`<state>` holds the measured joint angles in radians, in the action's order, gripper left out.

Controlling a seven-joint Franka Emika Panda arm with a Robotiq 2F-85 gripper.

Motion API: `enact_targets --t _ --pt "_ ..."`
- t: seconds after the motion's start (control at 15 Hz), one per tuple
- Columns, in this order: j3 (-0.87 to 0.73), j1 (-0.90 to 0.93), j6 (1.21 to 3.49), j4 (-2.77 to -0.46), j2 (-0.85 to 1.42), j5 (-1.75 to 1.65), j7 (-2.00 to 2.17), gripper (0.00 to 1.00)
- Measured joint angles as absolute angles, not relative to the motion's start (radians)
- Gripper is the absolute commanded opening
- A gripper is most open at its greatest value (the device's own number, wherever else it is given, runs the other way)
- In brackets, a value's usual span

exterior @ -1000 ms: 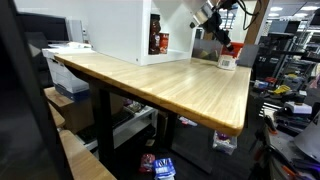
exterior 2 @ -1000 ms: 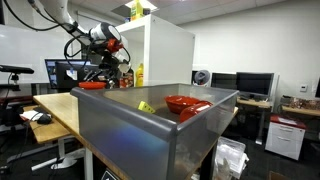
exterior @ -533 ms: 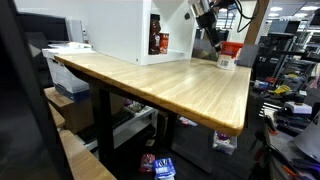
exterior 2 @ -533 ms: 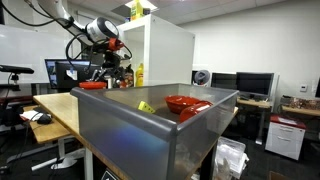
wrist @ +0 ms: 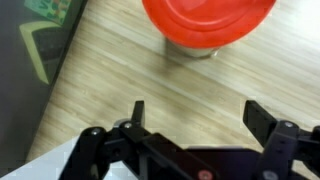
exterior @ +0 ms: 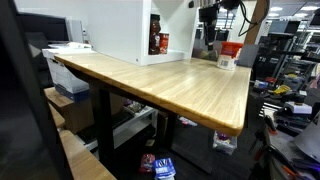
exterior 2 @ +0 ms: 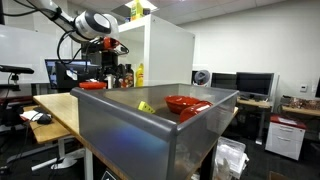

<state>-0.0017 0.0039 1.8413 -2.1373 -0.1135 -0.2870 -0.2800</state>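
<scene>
Hovering as the gripper above a tabletop of pale wood with fine straight grain, holding the two black angular fingers spread wide and pinching nothing. Looking down in the wrist view onto a red cup, round, smooth and glossy like plastic, resting on the wood just beyond the fingertips, apart from them and partly cut off by the upper edge. Finding that red cup in an exterior view near the far corner of the thick wooden slab, its lower body white with markings too small to read. Noting behind them a tall white cabinet with flat matt walls, sheltering dark bottles with labels too blurred to read. Meeting in the foreground of an exterior view a grey bin with smooth dull walls and rounded corners, containing a shiny red bowl and a yellow scrap.
</scene>
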Motion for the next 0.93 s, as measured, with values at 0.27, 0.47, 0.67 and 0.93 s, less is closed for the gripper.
enact_targets --t 0.27,0.47,0.67,0.93 --pt "-0.029 0.004 2.002 -2.229 -0.194 -0.262 -0.28 1.0" --pt "-0.048 0.003 2.104 -2.297 -0.25 -0.233 -0.28 1.0" --pt "-0.066 0.003 2.151 -2.358 -0.32 -0.204 -0.28 1.0" --pt "-0.084 0.003 2.204 -2.422 -0.424 -0.167 -0.28 1.0"
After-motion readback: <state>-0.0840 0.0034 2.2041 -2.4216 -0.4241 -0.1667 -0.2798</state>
